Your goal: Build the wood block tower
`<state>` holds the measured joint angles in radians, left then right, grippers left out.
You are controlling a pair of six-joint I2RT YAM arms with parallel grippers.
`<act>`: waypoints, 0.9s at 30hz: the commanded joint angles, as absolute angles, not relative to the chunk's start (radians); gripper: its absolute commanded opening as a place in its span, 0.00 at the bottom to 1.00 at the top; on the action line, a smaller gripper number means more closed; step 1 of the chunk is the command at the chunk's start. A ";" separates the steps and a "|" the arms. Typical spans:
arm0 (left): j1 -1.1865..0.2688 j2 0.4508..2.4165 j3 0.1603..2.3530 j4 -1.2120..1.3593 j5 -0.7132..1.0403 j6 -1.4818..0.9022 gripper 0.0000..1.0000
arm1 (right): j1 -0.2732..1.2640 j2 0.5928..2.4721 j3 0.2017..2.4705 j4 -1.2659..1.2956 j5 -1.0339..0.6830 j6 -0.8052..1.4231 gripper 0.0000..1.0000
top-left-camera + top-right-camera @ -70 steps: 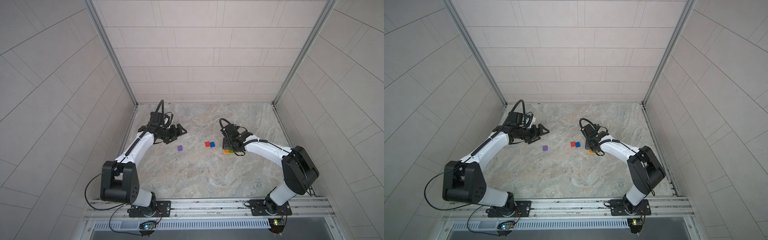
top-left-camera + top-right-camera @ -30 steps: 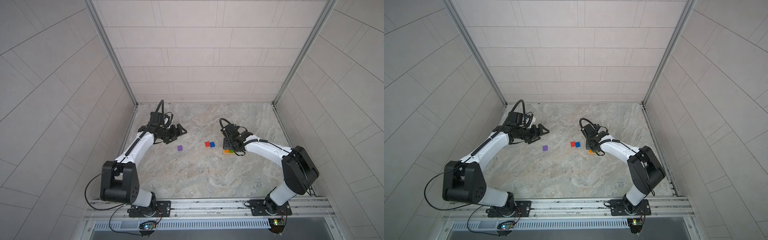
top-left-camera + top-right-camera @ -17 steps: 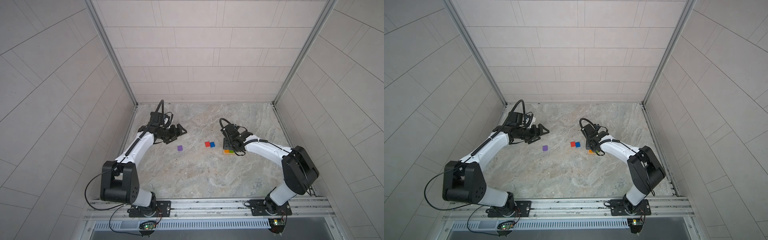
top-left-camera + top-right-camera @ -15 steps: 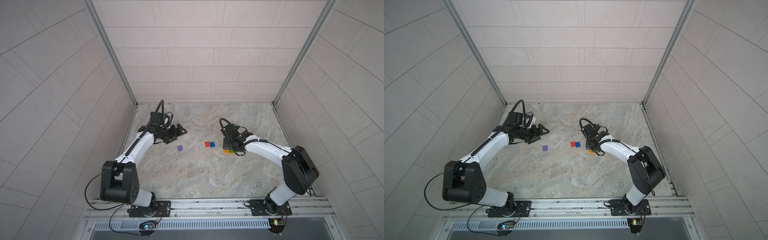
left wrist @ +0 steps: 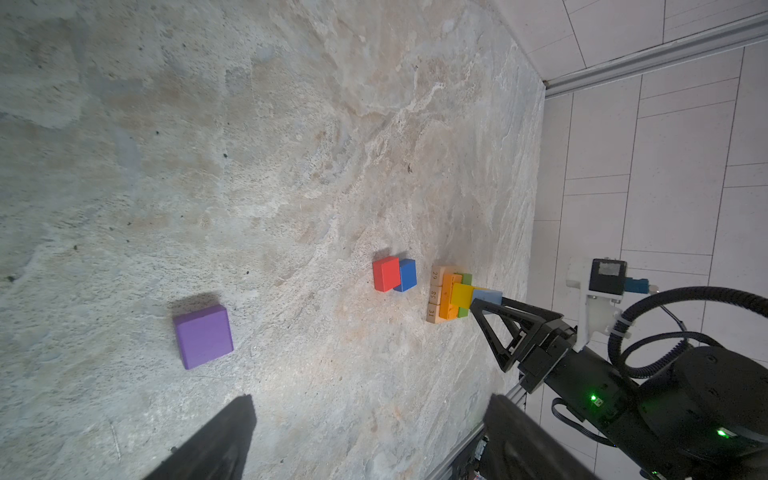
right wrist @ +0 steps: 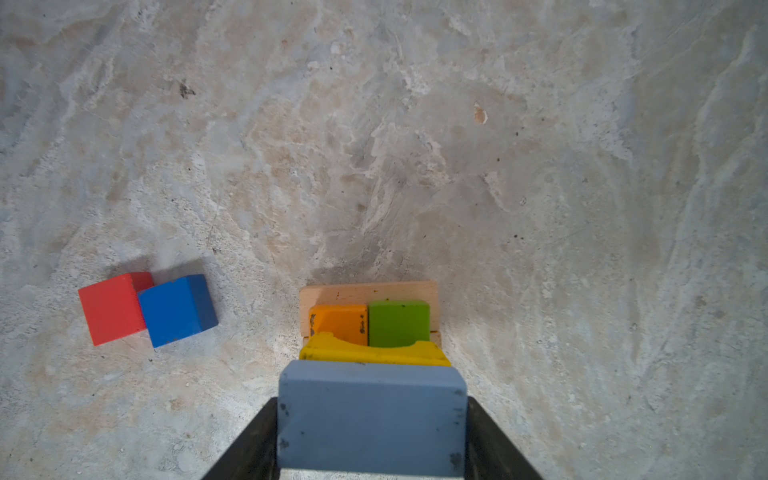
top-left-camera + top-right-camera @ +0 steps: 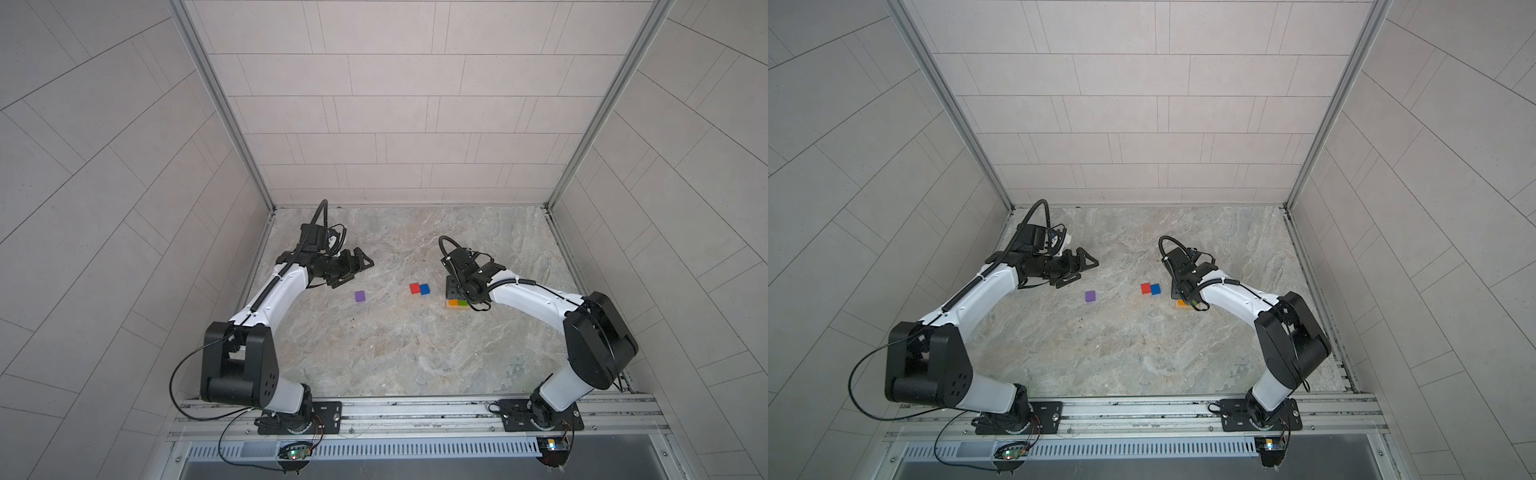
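While my right gripper pinches the light-blue brick over the tower, a skewed release could knock its yellow brick off; my left gripper stands spread, empty.

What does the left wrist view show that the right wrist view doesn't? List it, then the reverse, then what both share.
Left wrist only: the purple cube, the tan bars' numbered ends, the right gripper side-on. Right wrist only: both its fingers flanking the light-blue brick. Both: that brick, red cube, blue cube, and in the tower the orange brick, green brick and yellow brick.
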<state>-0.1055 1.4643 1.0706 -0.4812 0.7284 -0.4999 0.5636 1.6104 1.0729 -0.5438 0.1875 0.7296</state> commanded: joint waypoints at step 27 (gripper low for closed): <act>-0.104 1.454 1.078 -0.494 0.715 -0.477 0.93 | 0.562 1.502 1.205 -0.663 0.153 0.586 0.78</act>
<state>-0.1051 1.4643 1.0706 -0.4835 0.7246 -0.4969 0.5636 1.5322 1.1744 -0.6167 0.1776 0.6506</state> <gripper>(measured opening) 0.933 0.775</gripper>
